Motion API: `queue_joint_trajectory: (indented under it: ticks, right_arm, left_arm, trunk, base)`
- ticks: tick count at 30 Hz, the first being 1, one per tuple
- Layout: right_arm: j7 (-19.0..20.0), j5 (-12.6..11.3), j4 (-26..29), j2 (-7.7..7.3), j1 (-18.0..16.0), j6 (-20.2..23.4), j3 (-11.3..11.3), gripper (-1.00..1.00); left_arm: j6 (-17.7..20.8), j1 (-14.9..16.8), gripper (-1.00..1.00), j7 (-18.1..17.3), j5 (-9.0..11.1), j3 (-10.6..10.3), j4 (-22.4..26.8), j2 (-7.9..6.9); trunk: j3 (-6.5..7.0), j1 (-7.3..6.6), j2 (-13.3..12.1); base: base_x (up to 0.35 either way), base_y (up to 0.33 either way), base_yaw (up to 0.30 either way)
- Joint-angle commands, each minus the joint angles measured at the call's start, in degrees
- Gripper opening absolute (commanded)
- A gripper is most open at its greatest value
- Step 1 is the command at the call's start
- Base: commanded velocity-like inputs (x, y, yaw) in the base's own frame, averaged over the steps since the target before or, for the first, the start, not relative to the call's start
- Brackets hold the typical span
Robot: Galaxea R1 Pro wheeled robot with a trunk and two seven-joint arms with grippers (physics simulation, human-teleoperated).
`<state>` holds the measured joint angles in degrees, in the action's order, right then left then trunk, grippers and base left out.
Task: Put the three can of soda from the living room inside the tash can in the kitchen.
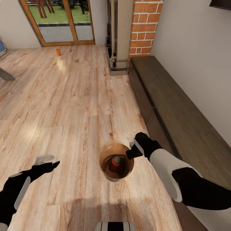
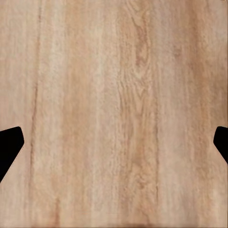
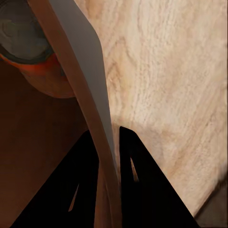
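Right claw [image 1: 131,151] pinched the tash can [image 1: 116,162] rim; one orange can [image 1: 115,163] sat inside, another orange can [image 1: 58,52] lay far off by the glass door [image 1: 61,21]. Left claw [image 2: 114,142] hung wide over bare floor [image 2: 114,71]. Right wrist showed fingers [image 3: 135,190] squeezing the rim [image 3: 90,99]. Keeping it level seemed wise, away from the dark bench [image 1: 179,109].

Open wooden floor [image 1: 64,106] lay clear from 9 to 12 o'clock, broken only by an orange can [image 1: 58,52] near 11. A long dark cabinet [image 1: 179,122] and brick pillar [image 1: 144,29] blocked 1 to 4 o'clock.
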<state>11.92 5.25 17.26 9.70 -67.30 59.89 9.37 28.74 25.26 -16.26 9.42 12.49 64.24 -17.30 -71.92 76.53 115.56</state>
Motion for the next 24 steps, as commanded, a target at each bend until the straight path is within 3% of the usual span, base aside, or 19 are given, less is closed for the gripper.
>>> queue_joint_trajectory:
  ticks: [1, 12, 13, 16, 24]
  right_arm:
    - [-0.8, -1.9, 0.2, -0.03, 0.7, 0.1, -0.2, -1.0]
    - [-4.0, -2.0, 0.8, -0.33, 5.0, -7.6, 0.6, -1.0]
    - [-3.9, -2.0, 0.8, -0.95, 7.1, -11.5, 0.6, -1.0]
    - [-3.6, -2.0, 0.8, -1.64, 8.4, -13.8, 0.6, -1.0]
    - [-3.1, -2.2, 1.7, -2.18, 9.3, -14.8, 0.7, -1.0]
  left_arm:
    - [-1.6, 0.0, 1.0, 0.0, 0.0, 0.0, -0.8, 0.11]
    - [-7.5, -2.9, 1.0, -0.4, 0.5, -0.1, -2.2, 0.83]
    - [-8.0, -4.5, 1.0, -0.4, 0.6, -0.1, -2.0, 0.85]
    - [-8.5, -5.2, 1.0, -0.4, 0.3, -0.1, -2.2, 0.93]
    - [-9.7, -6.6, 1.0, -0.4, 0.0, -0.1, -2.4, 1.34]
  trunk:
    - [0.01, -0.01, 0.0]
    - [0.01, -0.01, 0.0]
    - [0.01, -0.01, 0.0]
    - [0.01, -0.01, 0.0]
    - [0.01, -0.01, 0.0]
  base:
    - [0.0, 0.0, 0.0]
    - [0.0, 0.0, 0.0]
    - [0.0, 0.0, 0.0]
    - [0.0, 0.0, 0.0]
    - [0.0, 0.0, 0.0]
